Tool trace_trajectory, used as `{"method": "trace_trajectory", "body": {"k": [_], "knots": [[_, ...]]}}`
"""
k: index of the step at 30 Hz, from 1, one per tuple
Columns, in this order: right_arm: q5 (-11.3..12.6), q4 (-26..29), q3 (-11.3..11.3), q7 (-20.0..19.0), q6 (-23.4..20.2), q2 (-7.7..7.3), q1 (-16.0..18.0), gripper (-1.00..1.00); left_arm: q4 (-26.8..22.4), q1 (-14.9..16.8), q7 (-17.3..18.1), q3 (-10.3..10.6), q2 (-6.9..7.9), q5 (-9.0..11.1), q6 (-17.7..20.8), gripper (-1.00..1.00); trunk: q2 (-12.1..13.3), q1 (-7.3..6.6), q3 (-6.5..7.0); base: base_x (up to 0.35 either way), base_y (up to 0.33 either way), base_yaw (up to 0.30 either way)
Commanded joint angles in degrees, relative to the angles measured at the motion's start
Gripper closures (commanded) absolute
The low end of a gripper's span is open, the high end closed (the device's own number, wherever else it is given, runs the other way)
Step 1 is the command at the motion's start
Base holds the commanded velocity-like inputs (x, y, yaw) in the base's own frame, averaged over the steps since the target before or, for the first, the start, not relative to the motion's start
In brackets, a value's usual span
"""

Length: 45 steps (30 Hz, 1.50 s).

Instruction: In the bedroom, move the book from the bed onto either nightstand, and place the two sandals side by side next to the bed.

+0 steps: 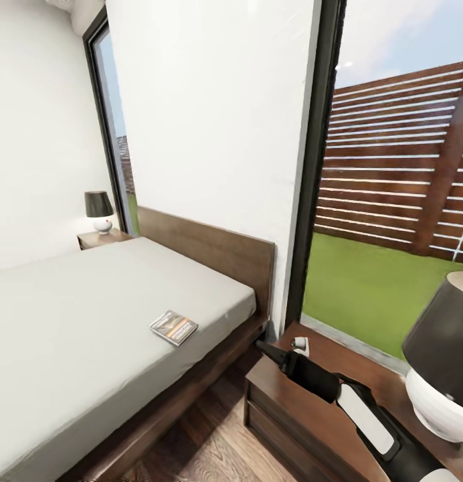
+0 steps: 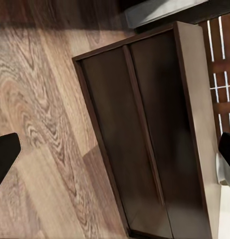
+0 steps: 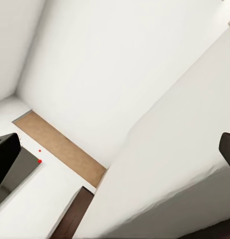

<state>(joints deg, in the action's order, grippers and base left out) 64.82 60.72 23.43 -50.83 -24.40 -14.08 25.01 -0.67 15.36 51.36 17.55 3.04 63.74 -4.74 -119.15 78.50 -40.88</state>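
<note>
The book [image 1: 173, 327] lies flat on the grey mattress of the bed [image 1: 91, 314], near the bed's right edge and not far from the headboard. A dark nightstand [image 1: 292, 408] stands right of the bed; its drawer fronts [image 2: 144, 139] show in the left wrist view. My right gripper [image 1: 266, 350] reaches over that nightstand's top toward the bed, short of the book. In the right wrist view its fingers [image 3: 6, 157] stand wide apart with nothing between them. My left gripper [image 2: 117, 149] is open too, hovering over the wood floor in front of the nightstand. The two sandals are out of view.
A black-shaded lamp [image 1: 442, 355] stands on the near nightstand, close beside my right arm. A second nightstand [image 1: 101, 237] with a lamp [image 1: 99, 211] stands at the bed's far side. A narrow strip of plank floor [image 1: 218, 442] separates bed and nightstand. A tall window [image 1: 392, 201] is behind.
</note>
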Motion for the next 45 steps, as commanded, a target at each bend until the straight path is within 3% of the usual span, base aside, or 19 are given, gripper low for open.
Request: {"method": "trace_trajectory", "body": {"k": [1,45], "knots": [[0.6,0.0,0.1,0.0,-0.5,-0.06,0.0,-1.00,0.1,0.0,0.1,0.5,0.00,0.2,-0.5,-1.00,0.0,-0.01,-0.06,0.000,-0.002,0.231],[0.7,0.0,0.0,0.0,-0.5,-0.16,0.0,-1.00,0.0,-0.1,0.2,0.4,0.21,0.3,-0.5,-1.00,0.0,-0.01,-0.06,0.000,0.000,0.221]]}}
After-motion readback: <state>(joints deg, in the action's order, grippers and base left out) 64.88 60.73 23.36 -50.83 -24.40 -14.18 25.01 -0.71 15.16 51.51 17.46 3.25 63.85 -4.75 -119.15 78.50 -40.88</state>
